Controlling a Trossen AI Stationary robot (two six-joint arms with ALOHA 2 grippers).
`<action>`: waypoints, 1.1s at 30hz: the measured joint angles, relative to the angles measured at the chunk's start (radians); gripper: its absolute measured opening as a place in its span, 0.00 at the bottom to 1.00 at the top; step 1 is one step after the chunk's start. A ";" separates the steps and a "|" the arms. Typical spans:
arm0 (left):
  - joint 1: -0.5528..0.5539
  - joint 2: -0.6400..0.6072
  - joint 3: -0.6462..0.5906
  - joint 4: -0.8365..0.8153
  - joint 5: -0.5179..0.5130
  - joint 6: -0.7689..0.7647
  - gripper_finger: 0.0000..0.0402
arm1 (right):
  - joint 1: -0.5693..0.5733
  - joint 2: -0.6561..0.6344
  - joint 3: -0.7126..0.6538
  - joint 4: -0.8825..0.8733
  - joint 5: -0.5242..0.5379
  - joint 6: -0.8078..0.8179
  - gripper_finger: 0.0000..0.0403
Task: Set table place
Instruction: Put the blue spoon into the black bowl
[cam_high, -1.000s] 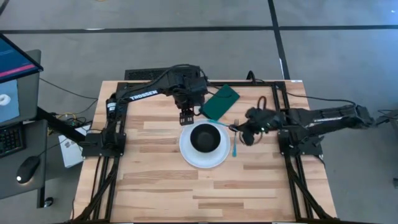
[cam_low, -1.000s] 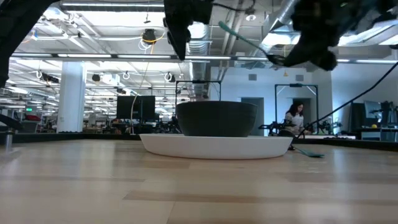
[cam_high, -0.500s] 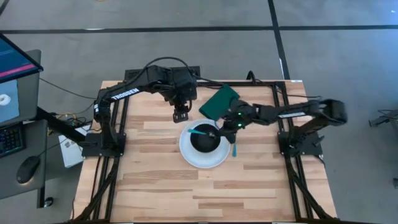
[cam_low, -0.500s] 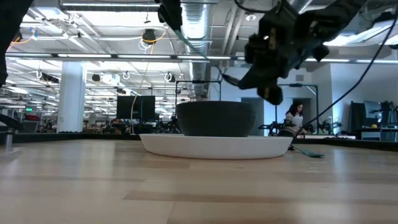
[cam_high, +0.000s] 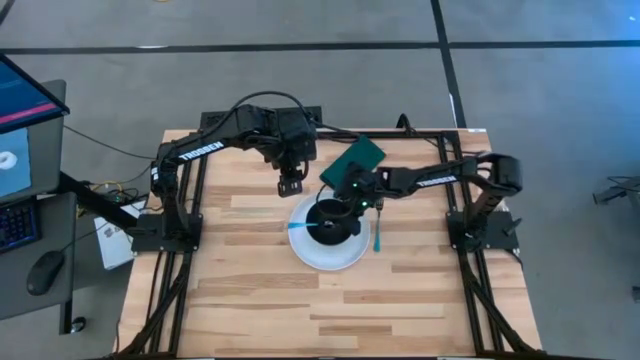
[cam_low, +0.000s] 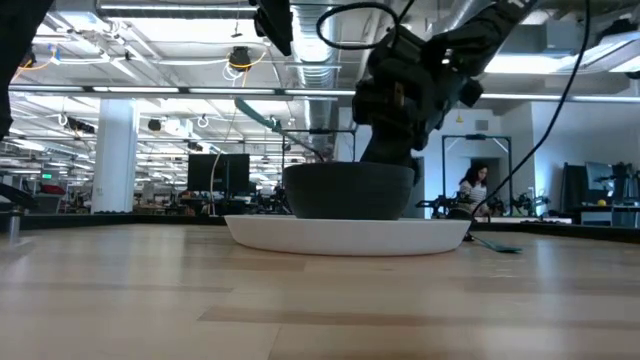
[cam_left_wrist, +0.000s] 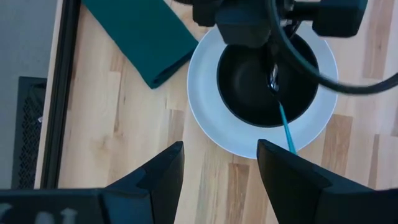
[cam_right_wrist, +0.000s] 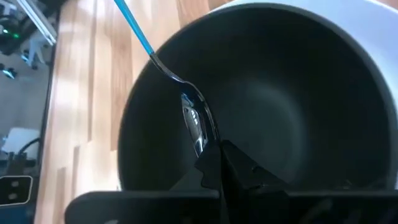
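You're in an open-plan lab: exposed ceiling ducts (cam_low: 320, 45), strip lights, monitors (cam_low: 215, 172) at nine o'clock, a seated person (cam_low: 475, 190) at three o'clock.

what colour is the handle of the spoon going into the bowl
Light blue; the spoon has a shiny metal head, clearest in the right wrist view.

The table (cam_high: 250, 300) carries a white plate (cam_high: 305, 251), a green napkin (cam_high: 350, 160) — and a teal-handled utensil (cam_high: 378, 238).

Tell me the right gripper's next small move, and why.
Probably open and let go. The right gripper is shut on the spoon, whose head is already inside the black bowl on the white plate, its blue handle leaning over the rim. The left gripper waits, open, behind the plate.
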 joint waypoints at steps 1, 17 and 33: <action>0.000 0.000 0.000 0.000 0.000 0.000 0.48 | 0.001 0.006 0.004 -0.001 0.000 -0.001 0.04; 0.000 0.000 0.000 0.001 0.000 -0.001 0.48 | -0.006 0.015 0.009 -0.078 0.058 -0.023 0.09; 0.000 0.000 0.000 0.021 -0.041 0.034 0.48 | -0.034 -0.127 0.056 -0.145 0.052 -0.046 0.11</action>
